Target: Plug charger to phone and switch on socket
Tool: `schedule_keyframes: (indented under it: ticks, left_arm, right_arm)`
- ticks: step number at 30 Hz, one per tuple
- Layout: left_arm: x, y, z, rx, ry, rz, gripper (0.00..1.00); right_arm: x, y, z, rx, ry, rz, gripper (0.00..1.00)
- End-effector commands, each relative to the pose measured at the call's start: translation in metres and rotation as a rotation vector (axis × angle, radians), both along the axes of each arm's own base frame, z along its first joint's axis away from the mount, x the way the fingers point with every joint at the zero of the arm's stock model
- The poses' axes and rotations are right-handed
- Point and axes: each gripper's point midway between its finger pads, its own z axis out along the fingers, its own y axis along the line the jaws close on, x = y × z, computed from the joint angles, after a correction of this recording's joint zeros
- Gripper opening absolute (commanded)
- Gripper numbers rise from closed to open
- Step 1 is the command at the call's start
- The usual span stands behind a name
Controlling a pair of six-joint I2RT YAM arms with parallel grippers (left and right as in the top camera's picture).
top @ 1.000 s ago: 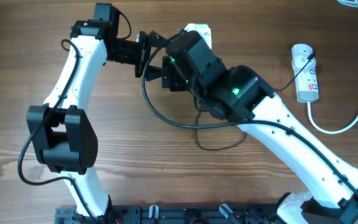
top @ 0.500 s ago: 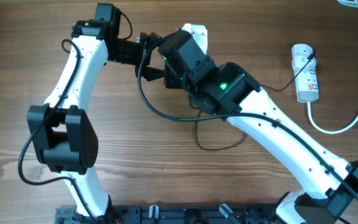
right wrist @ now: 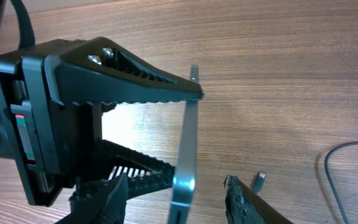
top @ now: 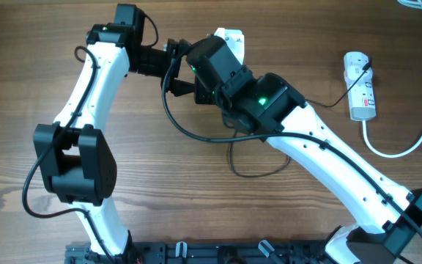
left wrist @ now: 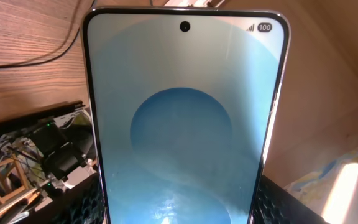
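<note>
My left gripper (top: 168, 62) is shut on the phone (left wrist: 179, 124), holding it above the table by its long sides, with its black fingers (left wrist: 82, 202) on both edges. In the right wrist view the phone (right wrist: 188, 124) shows edge-on between the left gripper's fingers (right wrist: 129, 78). My right gripper (right wrist: 176, 186) is open, one jaw on each side of the phone's near end, not touching it. The charger's connector tip (right wrist: 260, 180) shows just past the right finger. Its thin black cable (top: 258, 172) loops on the table towards the socket (top: 360, 95) at the right.
A thick white lead (top: 416, 139) curves from the socket to the table's right edge. A small white piece (top: 229, 37) shows behind the right wrist. Black arm cables (top: 178, 121) hang below the two grippers. The arm bases stand at the front edge.
Over the last second the right gripper moved only slightly, close to the left gripper and the phone. In the last half second almost nothing moved.
</note>
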Motion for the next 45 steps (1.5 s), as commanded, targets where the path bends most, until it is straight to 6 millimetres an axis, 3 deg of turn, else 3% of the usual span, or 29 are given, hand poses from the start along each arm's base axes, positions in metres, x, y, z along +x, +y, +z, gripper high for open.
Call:
schedule_keyframes:
  ticks: [1,7,21,29,42,45]
  left_arm:
    - [-0.008,-0.005,0.021,-0.037,-0.029,-0.014,0.68]
    - [-0.008,-0.004,0.021,-0.036,-0.029,-0.013,0.68]
    - [-0.005,-0.004,0.019,-0.024,-0.051,-0.011,0.69]
    - [-0.005,-0.004,0.019,-0.024,-0.050,-0.011,0.69]
    - [-0.005,-0.004,0.019,-0.024,-0.050,-0.011,0.69]
    - [-0.005,-0.004,0.019,-0.028,-0.050,-0.012,0.71]
  right_arm:
    - [0.004,0.002,-0.005,-0.022,-0.003,-0.012,0.52]
    - [0.008,0.006,-0.024,-0.055,0.028,-0.013,0.49]
    - [0.012,0.003,-0.021,-0.057,0.011,-0.037,0.41]
    - [0.014,0.001,-0.019,-0.053,-0.003,-0.065,0.28]
    - [0.015,0.000,-0.019,-0.054,-0.005,-0.067,0.18]
    - [0.013,0.002,-0.020,-0.039,0.005,-0.069,0.06]
